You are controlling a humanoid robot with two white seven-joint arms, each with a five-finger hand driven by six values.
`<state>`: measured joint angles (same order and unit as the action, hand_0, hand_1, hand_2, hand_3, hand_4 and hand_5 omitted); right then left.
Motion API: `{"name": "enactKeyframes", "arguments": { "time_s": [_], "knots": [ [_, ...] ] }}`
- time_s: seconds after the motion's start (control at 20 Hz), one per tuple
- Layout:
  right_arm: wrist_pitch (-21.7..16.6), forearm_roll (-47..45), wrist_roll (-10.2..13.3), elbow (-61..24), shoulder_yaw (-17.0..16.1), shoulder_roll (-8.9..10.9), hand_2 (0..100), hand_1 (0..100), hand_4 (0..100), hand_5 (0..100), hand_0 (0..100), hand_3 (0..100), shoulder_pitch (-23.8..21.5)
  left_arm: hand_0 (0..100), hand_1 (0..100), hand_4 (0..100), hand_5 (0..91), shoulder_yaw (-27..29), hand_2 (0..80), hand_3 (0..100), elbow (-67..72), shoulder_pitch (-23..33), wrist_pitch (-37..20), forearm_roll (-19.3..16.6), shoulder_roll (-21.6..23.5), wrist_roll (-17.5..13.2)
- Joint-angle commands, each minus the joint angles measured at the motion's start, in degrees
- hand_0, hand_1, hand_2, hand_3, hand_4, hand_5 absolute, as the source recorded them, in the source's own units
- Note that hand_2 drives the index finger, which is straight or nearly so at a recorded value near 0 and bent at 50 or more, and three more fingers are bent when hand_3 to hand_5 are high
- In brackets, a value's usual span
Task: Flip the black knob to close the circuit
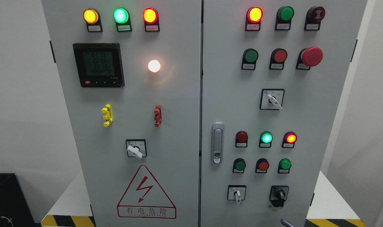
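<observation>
Right hand (286, 223), thin grey curved sliver, mostly hidden

On the left door, a digital meter (98, 65) sits beside a glowing white lamp (154, 66); a triangular warning sign (146, 193) lies below. A red mushroom button (311, 56) protrudes upper right.

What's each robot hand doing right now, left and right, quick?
Left robot hand: not in view, so its state cannot be told.
Right robot hand: barely in view; the black rotary knob is untouched.
</observation>
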<state>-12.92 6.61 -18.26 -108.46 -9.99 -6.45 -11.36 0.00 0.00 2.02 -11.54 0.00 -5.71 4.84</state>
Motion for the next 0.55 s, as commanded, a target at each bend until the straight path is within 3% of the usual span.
{"name": "enactKeyframes", "arguments": {
  "time_s": [0.0, 0.5],
  "knots": [
    [-0.5, -4.8, -2.4, 1.7, 0.0, -0.06, 0, 7, 0, 0, 0, 0, -0.9, 0, 0, 0, 0.0, -1.1, 0.0, 0, 1.3, 0.0, 0.0, -1.2, 0.0, 0.0],
    [-0.5, -6.0, -2.7, 3.2, -0.4, -0.06, 0, 5, 0, 0, 0, 0, -0.6, 0, 0, 0, 0.0, -1.1, 0.0, 0, 1.3, 0.0, 0.0, -1.1, 0.0, 0.0]
  ]
}}
